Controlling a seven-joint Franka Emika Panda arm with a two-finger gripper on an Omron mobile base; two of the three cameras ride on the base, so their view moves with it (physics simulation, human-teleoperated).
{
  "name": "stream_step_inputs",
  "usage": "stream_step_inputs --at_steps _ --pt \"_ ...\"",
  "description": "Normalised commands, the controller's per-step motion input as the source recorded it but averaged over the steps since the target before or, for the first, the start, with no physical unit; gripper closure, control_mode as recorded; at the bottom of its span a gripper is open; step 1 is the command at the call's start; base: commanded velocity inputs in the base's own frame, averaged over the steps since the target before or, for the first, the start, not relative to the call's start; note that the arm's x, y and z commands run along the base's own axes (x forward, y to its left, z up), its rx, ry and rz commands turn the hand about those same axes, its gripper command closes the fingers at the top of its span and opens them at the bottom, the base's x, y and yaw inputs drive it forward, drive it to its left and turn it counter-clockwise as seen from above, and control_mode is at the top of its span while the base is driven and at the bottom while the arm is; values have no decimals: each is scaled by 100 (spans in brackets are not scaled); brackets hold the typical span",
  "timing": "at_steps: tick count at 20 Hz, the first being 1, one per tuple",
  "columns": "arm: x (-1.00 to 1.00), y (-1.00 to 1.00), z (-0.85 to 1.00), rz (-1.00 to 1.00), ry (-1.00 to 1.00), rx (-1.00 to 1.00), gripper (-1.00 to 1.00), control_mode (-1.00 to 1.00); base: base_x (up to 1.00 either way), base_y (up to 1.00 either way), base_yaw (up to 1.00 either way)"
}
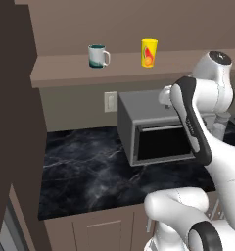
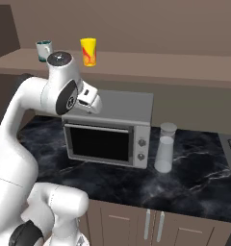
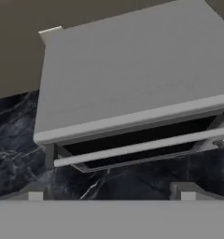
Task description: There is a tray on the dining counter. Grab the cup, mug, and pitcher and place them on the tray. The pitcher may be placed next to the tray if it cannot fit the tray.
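Microwave under claw; bare marble worktop alongside (mug-side).

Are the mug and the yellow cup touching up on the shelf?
Apart. The left base view shows bare shelf and wall between the mug and the cup; the right base view shows the same gap.
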Motion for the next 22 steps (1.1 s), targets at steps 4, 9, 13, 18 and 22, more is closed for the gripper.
stream_step_inputs --at_steps 4,9,13,18,22 --pt "-25 -29 30 -15 -18 11 -100 -100 0 0 0" --pt "0 -4 42 -10 -12 9 -100 -100 0 0 0" --pt "-3 0 45 -11 -3 14 -100 -100 0 0 0" --pt "-3 0 35 -17 -1 15 -100 -100 0 0 0" --pt "0 0 34 -20 -2 17 -100 -100 0 0 0"
